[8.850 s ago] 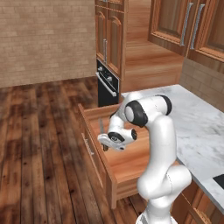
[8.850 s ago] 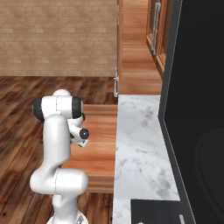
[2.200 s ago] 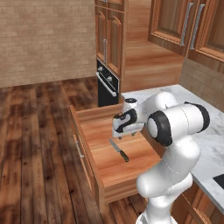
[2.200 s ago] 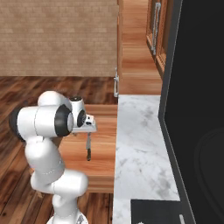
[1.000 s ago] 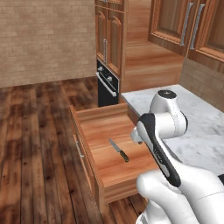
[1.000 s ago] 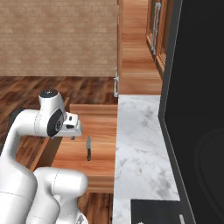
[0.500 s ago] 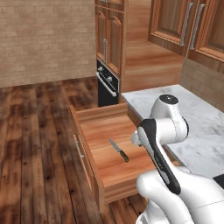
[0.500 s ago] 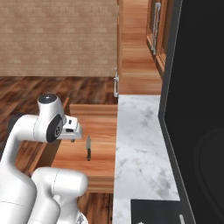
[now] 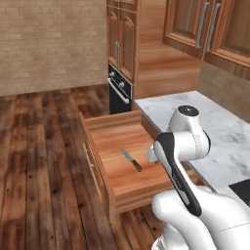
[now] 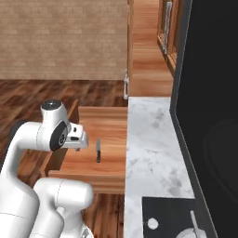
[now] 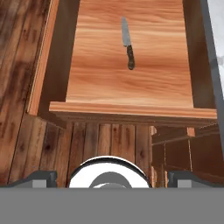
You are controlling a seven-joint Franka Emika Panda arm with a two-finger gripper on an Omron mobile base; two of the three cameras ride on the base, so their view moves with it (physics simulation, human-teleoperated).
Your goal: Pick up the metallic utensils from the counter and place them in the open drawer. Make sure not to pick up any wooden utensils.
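Dark plank floor, brick wall, marble counter [image 9: 215,122] beside the open drawer [image 9: 122,141]. Knife [image 9: 131,159] (silver blade, dark handle) lies flat mid-drawer on smooth light wood. Gripper [image 10: 80,139] short of the drawer, jaws wide, empty.

no readable text, label, brand, number or sign appears anywhere in these views.
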